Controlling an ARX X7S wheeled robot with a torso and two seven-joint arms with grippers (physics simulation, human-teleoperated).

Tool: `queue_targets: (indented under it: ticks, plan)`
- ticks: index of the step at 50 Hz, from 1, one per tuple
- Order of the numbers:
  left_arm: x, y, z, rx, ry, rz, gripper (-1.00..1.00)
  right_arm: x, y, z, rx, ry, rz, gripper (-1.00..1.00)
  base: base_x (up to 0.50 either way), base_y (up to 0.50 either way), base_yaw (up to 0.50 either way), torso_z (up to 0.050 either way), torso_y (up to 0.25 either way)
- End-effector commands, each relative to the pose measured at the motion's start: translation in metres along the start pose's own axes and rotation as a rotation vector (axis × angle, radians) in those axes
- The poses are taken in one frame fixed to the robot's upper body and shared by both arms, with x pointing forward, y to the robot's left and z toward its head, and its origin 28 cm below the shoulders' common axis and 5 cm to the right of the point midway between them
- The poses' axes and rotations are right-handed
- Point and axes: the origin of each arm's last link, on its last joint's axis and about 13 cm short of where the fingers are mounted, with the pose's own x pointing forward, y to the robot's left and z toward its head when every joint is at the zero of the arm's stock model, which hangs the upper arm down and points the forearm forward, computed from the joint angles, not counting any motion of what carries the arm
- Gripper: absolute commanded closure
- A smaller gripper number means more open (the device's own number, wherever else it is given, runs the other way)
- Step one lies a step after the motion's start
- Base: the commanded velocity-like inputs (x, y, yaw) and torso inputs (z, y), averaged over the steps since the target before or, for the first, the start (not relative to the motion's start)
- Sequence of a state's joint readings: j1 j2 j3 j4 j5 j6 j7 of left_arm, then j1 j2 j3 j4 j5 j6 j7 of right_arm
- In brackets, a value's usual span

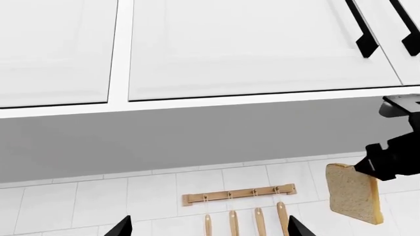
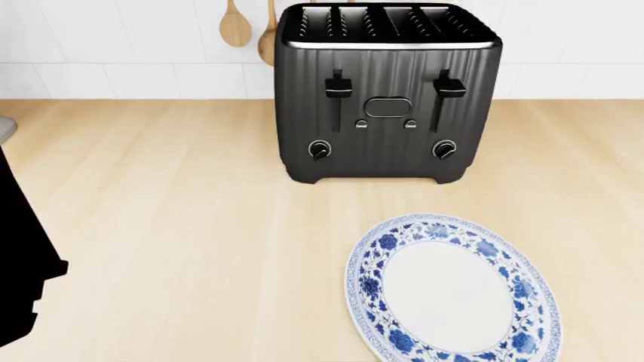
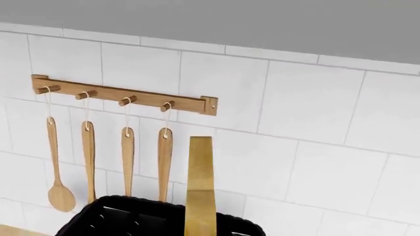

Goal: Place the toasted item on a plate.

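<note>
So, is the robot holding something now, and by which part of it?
Yes: the right gripper holds the toasted item by its upper corner, up in the air in front of the tiled wall. The left gripper holds nothing.

A thin golden-edged slice of toast (image 3: pixel 199 184) stands upright over the black toaster (image 3: pixel 157 219), near four hanging wooden spoons (image 3: pixel 108 162).
</note>
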State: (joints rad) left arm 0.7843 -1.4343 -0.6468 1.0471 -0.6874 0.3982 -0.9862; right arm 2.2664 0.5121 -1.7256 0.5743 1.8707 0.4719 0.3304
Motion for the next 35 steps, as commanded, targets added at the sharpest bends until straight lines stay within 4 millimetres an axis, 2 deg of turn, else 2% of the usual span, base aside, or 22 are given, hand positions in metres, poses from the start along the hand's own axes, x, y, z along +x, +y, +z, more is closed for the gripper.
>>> queue_targets:
  ticks: [1,20,35]
  plan:
    - [0.001,0.000,0.000,0.003,0.000,0.000,-1.00,-0.032,-0.008,-0.012,-0.033,-0.083,0.060,1.00,0.00,0.00,0.00,0.000,0.000]
    - [0.002,-0.002,-0.001,0.005,0.005,-0.006,-1.00,-0.110,-0.025,-0.068,0.135,-0.225,0.142,1.00,0.00,0.00,0.00,0.000,0.000]
    - [0.002,-0.003,-0.001,0.002,0.005,-0.007,-1.00,-0.152,-0.027,-0.112,0.328,-0.298,0.186,1.00,0.00,0.00,0.00,0.000,0.000]
